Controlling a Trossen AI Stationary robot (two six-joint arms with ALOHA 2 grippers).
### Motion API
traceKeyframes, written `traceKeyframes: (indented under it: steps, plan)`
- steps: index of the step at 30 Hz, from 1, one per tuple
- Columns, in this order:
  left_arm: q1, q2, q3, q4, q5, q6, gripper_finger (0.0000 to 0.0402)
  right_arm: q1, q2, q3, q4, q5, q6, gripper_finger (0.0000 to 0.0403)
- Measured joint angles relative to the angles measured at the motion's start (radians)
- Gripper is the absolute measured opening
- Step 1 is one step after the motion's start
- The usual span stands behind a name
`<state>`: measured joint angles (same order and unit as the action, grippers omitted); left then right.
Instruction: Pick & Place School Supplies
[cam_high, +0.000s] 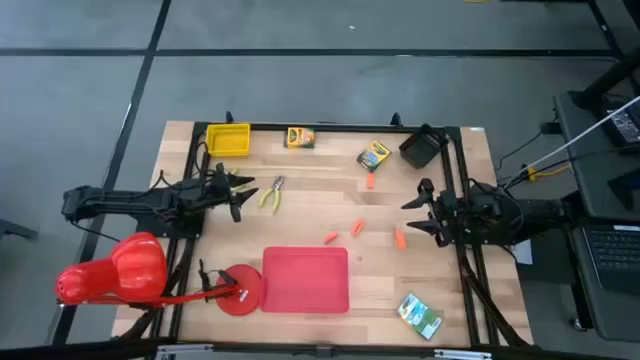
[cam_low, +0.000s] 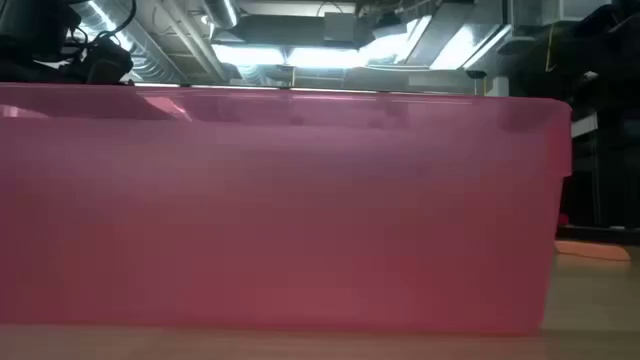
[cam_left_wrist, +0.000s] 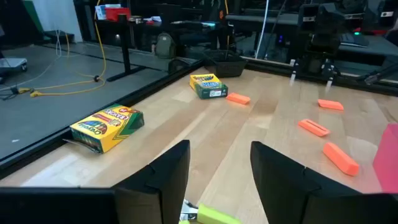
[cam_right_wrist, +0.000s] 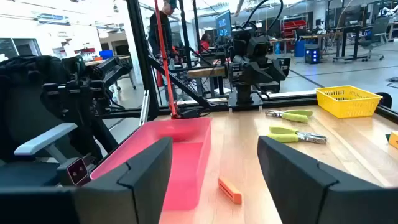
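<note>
Two claws spread and empty, supplies scattered on the surface

Two arms are raised at opposite edges of the wooden surface (cam_high: 300, 190). On the left, the left claw (cam_high: 238, 193) has its fingers spread with nothing between them, just beside the yellow-green-handled pliers (cam_high: 271, 194), which lie to its right. On the right, the right claw (cam_high: 413, 212) is likewise spread and empty, facing inward across the surface.

Between the two arms lie four short orange sticks: one at the far middle (cam_high: 369, 181), two near the centre (cam_high: 357, 228) (cam_high: 330, 237) and one close to the right claw (cam_high: 400, 239). Along the far edge sit a yellow basket (cam_high: 228, 139) at the left, one crayon box (cam_high: 300, 137) in the middle, a second crayon box (cam_high: 373, 155) to its right, and a black container (cam_high: 421, 147) at the far right corner. A green-white pack (cam_high: 420, 315) lies at the near right corner.

Near the front edge rests the flat red tray (cam_high: 306, 280), with nothing visible in it, and a red disc (cam_high: 240, 290) touches its left side. A big red cone-shaped object (cam_high: 115, 270) sits off the near left corner.
</note>
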<state>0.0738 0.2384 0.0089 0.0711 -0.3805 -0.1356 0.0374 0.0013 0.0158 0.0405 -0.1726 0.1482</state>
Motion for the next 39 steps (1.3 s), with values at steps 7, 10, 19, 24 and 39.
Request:
traceKeyframes:
  steps: [7,10,19,24,39]
  plan:
    - [0.0,0.0,0.0,0.0,0.0,0.0,0.0169,0.0,0.0,0.0,0.0,0.0,0.0,0.0242]
    - [0.0,0.0,0.0,0.0,0.0,0.0,0.0169,0.0,0.0,0.0,0.0,0.0,0.0,0.0242]
    - [0.0,0.0,0.0,0.0,0.0,0.0,0.0169,0.0,0.0,0.0,0.0,0.0,0.0,0.0242]
    - [0.0,0.0,0.0,0.0,0.0,0.0,0.0169,0.0,0.0,0.0,0.0,0.0,0.0,0.0242]
    - [0.0,0.0,0.0,0.0,0.0,0.0,0.0169,-0.006,0.001,0.0,0.012,0.0,-0.059,0.0242]
